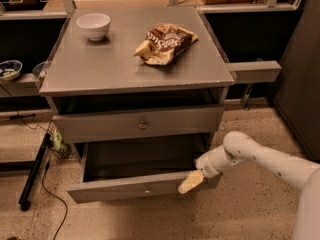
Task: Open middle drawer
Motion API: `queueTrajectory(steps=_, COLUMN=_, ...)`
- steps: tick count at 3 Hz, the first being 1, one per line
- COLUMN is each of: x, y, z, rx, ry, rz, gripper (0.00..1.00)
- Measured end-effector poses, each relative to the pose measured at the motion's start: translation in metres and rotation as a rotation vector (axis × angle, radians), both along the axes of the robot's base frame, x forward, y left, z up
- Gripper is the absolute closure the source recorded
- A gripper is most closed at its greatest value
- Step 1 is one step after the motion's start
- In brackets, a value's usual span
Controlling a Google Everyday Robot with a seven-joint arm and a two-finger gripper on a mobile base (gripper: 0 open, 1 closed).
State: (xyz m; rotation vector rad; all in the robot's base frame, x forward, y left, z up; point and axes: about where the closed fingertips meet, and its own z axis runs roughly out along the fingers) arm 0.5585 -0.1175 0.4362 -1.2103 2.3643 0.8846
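Knob (147, 189) at the centre of its front, the middle drawer (110, 190) stands pulled well out of the grey cabinet (100, 69), low near the speckled floor (250, 214). The gripper (191, 182) sits against the right part of the drawer's front edge; whether it is parted or closed cannot be told. The white arm (260, 156) reaches in from the right. Above, the upper drawer (95, 127) overhangs the open one. On the cabinet top rest a white bowl (93, 25) and a crumpled snack bag (166, 43), apart. A black cable (47, 184) trails on the floor to the left.
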Motion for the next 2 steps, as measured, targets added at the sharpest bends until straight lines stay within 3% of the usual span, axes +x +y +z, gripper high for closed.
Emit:
queueTrajectory(steps=1, x=-0.0003, y=0.0016, z=-0.0075, rx=0.008, ry=0.019, rz=0.004, gripper=0.00)
queueTrajectory(steps=2, x=-0.0003, y=0.0016, z=-0.0076, rx=0.008, ry=0.019, rz=0.005, gripper=0.19)
